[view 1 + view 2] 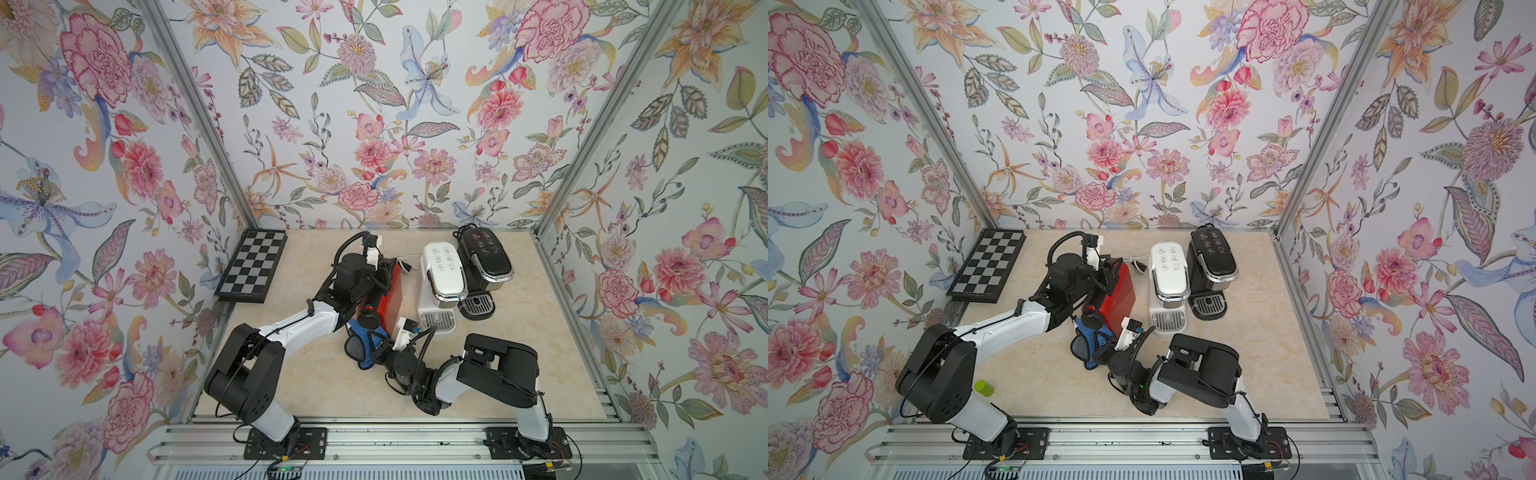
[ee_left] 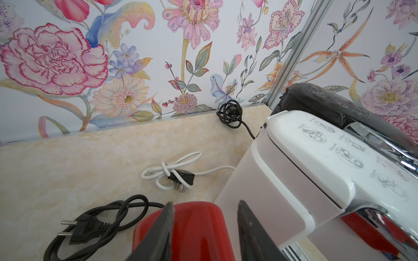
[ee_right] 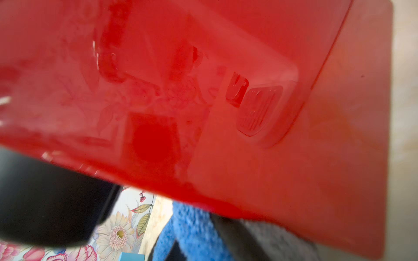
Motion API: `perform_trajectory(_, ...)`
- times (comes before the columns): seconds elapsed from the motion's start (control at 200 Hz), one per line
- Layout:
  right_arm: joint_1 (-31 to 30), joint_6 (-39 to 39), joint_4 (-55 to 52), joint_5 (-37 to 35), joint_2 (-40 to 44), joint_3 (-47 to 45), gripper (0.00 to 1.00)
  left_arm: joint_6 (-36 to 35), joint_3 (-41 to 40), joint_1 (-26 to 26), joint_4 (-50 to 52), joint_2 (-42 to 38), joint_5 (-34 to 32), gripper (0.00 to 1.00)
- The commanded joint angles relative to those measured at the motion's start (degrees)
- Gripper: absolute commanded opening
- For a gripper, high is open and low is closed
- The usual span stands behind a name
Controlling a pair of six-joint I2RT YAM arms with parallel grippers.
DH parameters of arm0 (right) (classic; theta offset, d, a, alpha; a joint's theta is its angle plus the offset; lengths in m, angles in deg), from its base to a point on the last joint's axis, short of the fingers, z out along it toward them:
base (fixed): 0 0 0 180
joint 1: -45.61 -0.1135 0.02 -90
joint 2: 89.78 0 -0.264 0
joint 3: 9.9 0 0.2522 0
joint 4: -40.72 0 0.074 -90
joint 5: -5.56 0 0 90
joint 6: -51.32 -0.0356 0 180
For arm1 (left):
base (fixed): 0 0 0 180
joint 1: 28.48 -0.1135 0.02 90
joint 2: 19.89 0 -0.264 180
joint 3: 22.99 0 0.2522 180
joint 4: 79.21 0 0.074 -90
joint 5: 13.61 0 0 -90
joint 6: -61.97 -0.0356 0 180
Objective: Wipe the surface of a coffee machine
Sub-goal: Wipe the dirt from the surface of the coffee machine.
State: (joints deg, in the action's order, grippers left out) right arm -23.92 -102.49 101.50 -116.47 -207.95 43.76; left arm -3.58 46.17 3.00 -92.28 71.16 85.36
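Note:
A red coffee machine (image 1: pixel 390 291) (image 1: pixel 1117 286) stands mid-table, left of a white one and a black one. My left gripper (image 1: pixel 380 268) (image 2: pixel 204 203) straddles its rear body (image 2: pixel 199 230) from above, one dark finger against each side, part open. A blue cloth (image 1: pixel 365 345) (image 1: pixel 1090 340) hangs at the machine's front lower corner. My right gripper (image 1: pixel 380 343) (image 3: pixel 199 237) is shut on the cloth (image 3: pixel 190 226) and presses it against the glossy red side (image 3: pixel 203 90), which fills the right wrist view.
The white machine (image 1: pixel 442 274) and the black machine (image 1: pixel 484 255) stand close on the right. A chessboard (image 1: pixel 253 264) lies flat at the back left. Power cords (image 2: pixel 172 174) lie behind the machines. A green cylinder (image 1: pixel 984 387) sits by the left arm's base.

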Motion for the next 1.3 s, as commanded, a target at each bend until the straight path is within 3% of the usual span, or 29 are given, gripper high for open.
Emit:
perform_trajectory(0.0, 5.06, -3.42, -0.37, -8.15, -2.12, -0.29, 0.00, 0.55, -3.30, 0.08, 8.34, 0.82, 2.32, 0.46)
perform_trajectory(0.17, 6.19, -9.48, -4.03, -8.75, -3.16, -1.92, 0.00, 0.37, -4.10, 0.07, 8.62, -0.67, 1.93, 0.46)
perform_trajectory(0.325, 5.57, -8.90, -2.44, -7.58, -2.85, -0.74, 0.00, 0.71, -4.60, 0.11, 7.76, -0.61, 1.92, 0.46)
perform_trajectory(0.56, 5.67, 0.05, 2.18, -6.49, 4.65, -0.35, 0.00, 0.27, -4.95, 0.07, 8.11, -0.88, 1.84, 0.46)
perform_trajectory(0.826, 4.35, 11.51, 7.21, -5.38, 7.49, 1.32, 0.00, 1.04, -6.29, 0.07, 6.52, -0.91, 2.27, 0.46)
perform_trajectory(0.941, 4.71, 10.73, 8.64, -6.27, 3.56, 0.08, 0.00, 1.00, -6.42, 0.09, 6.70, -0.87, 2.54, 0.46)
perform_trajectory(1.121, 5.73, 1.39, 7.73, -7.58, -5.01, -1.58, 0.00, 0.84, -7.06, 0.08, 7.04, -3.38, 1.98, 0.46)
perform_trajectory(1.291, 6.21, -1.51, 4.34, -7.14, -7.52, -1.08, 0.00, 0.81, -7.73, 0.06, 7.09, -4.21, 1.73, 0.46)
